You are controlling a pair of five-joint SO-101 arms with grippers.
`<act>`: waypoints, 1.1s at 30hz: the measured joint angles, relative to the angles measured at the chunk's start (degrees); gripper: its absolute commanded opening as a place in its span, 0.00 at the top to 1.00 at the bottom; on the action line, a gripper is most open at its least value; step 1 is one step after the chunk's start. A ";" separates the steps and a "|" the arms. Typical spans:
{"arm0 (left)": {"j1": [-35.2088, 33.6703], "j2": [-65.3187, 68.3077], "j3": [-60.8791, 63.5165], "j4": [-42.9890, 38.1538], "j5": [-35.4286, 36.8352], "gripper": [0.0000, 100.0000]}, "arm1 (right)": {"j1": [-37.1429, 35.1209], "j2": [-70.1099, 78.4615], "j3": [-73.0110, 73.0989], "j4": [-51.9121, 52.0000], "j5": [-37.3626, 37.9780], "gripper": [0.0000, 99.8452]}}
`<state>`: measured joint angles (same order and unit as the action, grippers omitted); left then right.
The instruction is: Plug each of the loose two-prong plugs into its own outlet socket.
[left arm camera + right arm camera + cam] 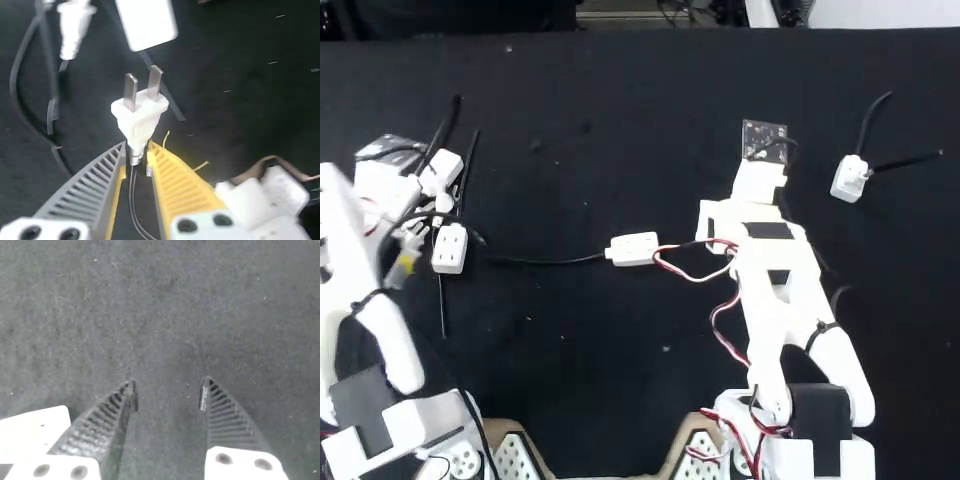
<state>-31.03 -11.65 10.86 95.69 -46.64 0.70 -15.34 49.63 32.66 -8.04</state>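
The left jaws clench the cord end of a two-prong plug, its long axis in line with them, prongs pointing away toward the white outlet socket just ahead; the right jaws hang released over bare worktop, well apart, so the left arm is nearer.

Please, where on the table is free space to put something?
Free: the cloth beyond the middle socket, and the strip nearer than it, between the arms. Crowded: around the left socket, with cords and the left end effector holding a plug.
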 measured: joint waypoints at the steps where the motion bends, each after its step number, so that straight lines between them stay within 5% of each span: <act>1: 2.29 0.00 -0.09 0.00 2.20 0.97 | 0.00 0.00 0.00 0.00 -0.09 0.80; 4: 9.85 0.00 0.09 -0.53 10.02 0.97 | 1.58 0.00 0.00 0.00 -0.18 0.80; 13: 40.53 -0.26 11.69 -20.75 33.05 0.96 | 6.24 0.00 0.00 0.00 -6.33 0.80; 18: 48.44 -0.26 16.35 -25.85 37.63 0.76 | 6.24 0.00 0.00 0.00 -6.51 0.80; 22: 48.79 -0.26 16.53 -21.71 36.40 0.69 | 6.15 0.00 0.00 0.00 -6.51 0.80; 26: 41.49 -0.26 16.53 -18.64 34.20 0.69 | 3.60 0.00 0.00 0.00 -6.51 0.80; 33: 30.33 -0.26 21.10 -27.87 36.22 0.69 | -1.49 0.00 1.23 0.53 -6.51 0.80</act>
<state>-0.70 -11.91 31.96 67.82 -10.42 -0.79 -15.34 50.86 33.19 -14.55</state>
